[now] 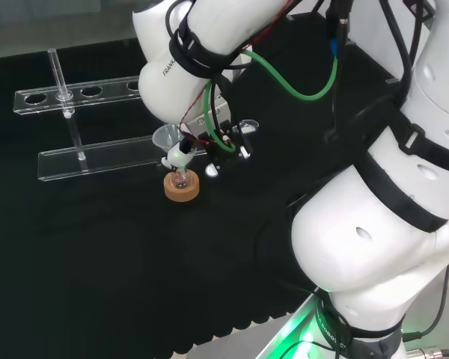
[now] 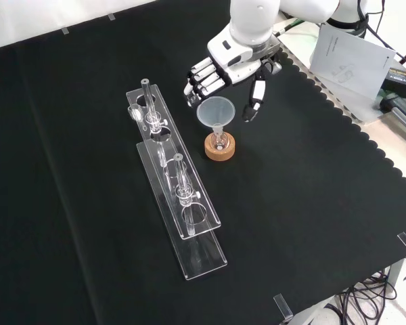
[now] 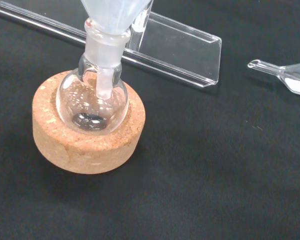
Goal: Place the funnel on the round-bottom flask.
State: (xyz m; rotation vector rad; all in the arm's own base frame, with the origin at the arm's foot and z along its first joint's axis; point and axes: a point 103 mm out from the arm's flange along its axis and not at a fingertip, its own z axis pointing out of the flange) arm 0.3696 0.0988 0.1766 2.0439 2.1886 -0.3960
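Observation:
The clear funnel (image 2: 215, 112) stands upright with its stem down in the neck of the small round-bottom flask (image 2: 219, 141), which rests in a cork ring (image 2: 220, 152). In the wrist view the funnel (image 3: 115, 12) sits in the flask (image 3: 92, 102), and a dark speck lies at the flask's bottom inside the cork ring (image 3: 85, 147). The hand (image 2: 233, 57) hovers just behind the funnel, fingers on one side and thumb on the other, relaxed and apart from the rim. From the head view, the funnel (image 1: 165, 138) sits beside the hand (image 1: 224, 140).
A long clear rack (image 2: 183, 196) with a few upright glass tubes lies left of the flask in the front view. A small clear scoop with white powder (image 3: 290, 77) lies on the cloth nearby. Papers (image 2: 345, 54) lie past the cloth's scalloped right edge.

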